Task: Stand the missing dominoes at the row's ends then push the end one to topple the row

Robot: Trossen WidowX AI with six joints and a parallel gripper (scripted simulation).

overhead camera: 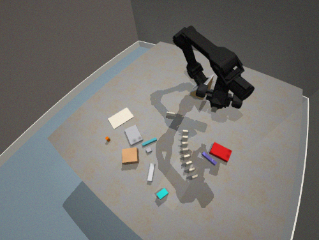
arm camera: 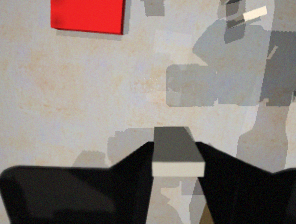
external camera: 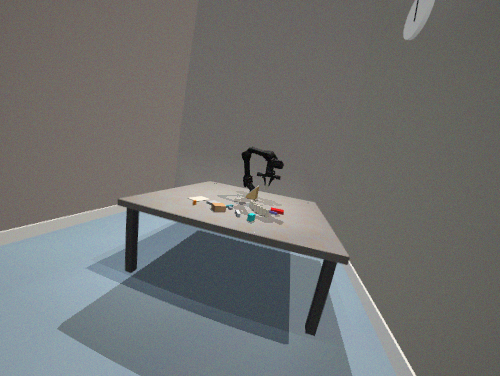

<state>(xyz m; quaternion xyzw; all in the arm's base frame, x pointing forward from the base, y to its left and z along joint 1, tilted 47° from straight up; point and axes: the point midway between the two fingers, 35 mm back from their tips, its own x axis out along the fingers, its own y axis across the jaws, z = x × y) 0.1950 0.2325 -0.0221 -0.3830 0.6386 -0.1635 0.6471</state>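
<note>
My gripper point(overhead camera: 215, 108) point(external camera: 268, 184) point(arm camera: 173, 148) is shut on a cream domino point(arm camera: 178, 169), held above the table beyond the far end of the row. Its light end face and shaded side show between the fingers in the wrist view. A curved row of several cream dominoes point(overhead camera: 186, 156) point(external camera: 259, 208) stands on the table. Another cream domino point(overhead camera: 170, 113) lies apart, up and left of the row's far end; its exact pose is hard to tell. One cream domino top point(arm camera: 255, 13) shows at the wrist view's upper right.
A red block point(overhead camera: 221, 152) point(external camera: 277, 211) point(arm camera: 89, 15) and a purple bar point(overhead camera: 209, 158) are right of the row. Left are a teal bar point(overhead camera: 149, 142), white bar point(overhead camera: 150, 172), cyan block point(overhead camera: 162, 193), orange-brown block point(overhead camera: 129, 155) and grey block point(overhead camera: 133, 135). A tan wedge point(external camera: 254, 193) stands near the arm base.
</note>
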